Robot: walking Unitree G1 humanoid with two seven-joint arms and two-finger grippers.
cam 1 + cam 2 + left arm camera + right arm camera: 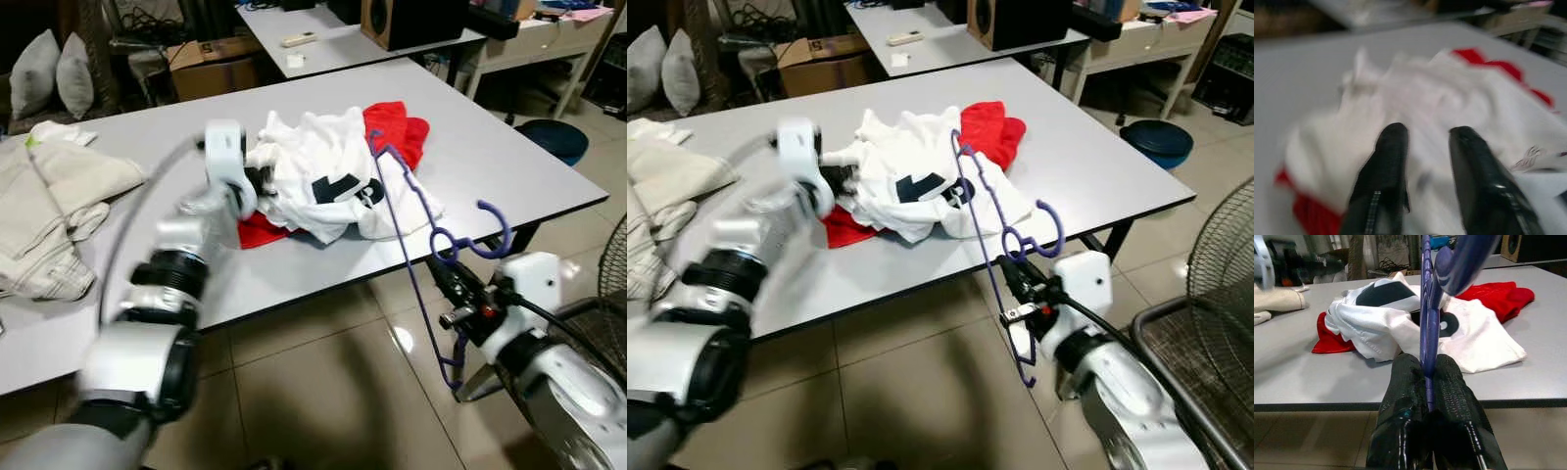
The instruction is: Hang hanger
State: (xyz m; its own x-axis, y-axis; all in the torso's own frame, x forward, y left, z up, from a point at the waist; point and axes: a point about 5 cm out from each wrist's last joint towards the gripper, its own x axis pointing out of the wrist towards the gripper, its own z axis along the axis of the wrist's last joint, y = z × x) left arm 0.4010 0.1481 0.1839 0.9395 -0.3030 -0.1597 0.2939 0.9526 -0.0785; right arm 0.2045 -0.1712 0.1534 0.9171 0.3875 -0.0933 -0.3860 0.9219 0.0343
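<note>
Right gripper (1426,377) clamps the thin purple plastic hanger (407,211) beside the grey table's (509,166) near edge.
The hanger rises from its fingers, leaning over the table edge toward the crumpled white T-shirt (323,171). Farther in, the left gripper (1422,147), fingers parted, hovers at the shirt, which lies over a red garment (397,127).

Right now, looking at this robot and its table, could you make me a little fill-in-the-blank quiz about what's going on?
1. The right tool is shut on a ____ hanger.
2. The left tool is open over the ____ shirt.
3. Under that shirt lies a ____ cloth.
4. The clothes lie on a grey ____.

Missing words: purple; white; red; table
</note>
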